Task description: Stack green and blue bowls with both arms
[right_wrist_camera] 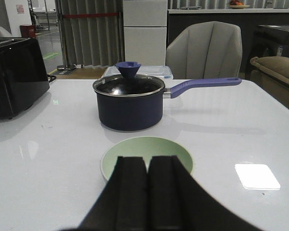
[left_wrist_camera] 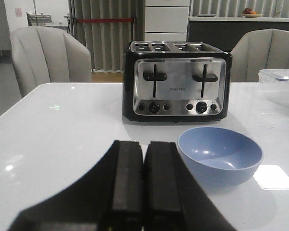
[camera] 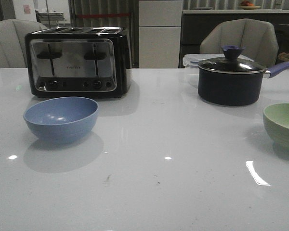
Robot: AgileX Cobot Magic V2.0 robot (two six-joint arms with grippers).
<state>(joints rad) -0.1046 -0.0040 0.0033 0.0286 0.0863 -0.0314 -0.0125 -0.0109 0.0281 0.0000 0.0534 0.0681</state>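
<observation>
We see the left claw (left_wrist_camera: 143, 185) clenched with nothing between its fingers, the blue bowl (left_wrist_camera: 219, 155) just beside it on the white bench (left_wrist_camera: 62, 125) and the toaster (left_wrist_camera: 177, 81) standing behind that bowl. The right claw (right_wrist_camera: 147, 192) is likewise clenched and empty, with the green bowl (right_wrist_camera: 147, 148) right at its tips and the lidded saucepan (right_wrist_camera: 129, 102) beyond. In the front view the two bowls sit well apart, each upright on the bench.

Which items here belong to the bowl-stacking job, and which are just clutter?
Job: blue bowl, green bowl, left gripper, right gripper.
Clutter: toaster, saucepan, clear plastic container behind the saucepan.
</observation>
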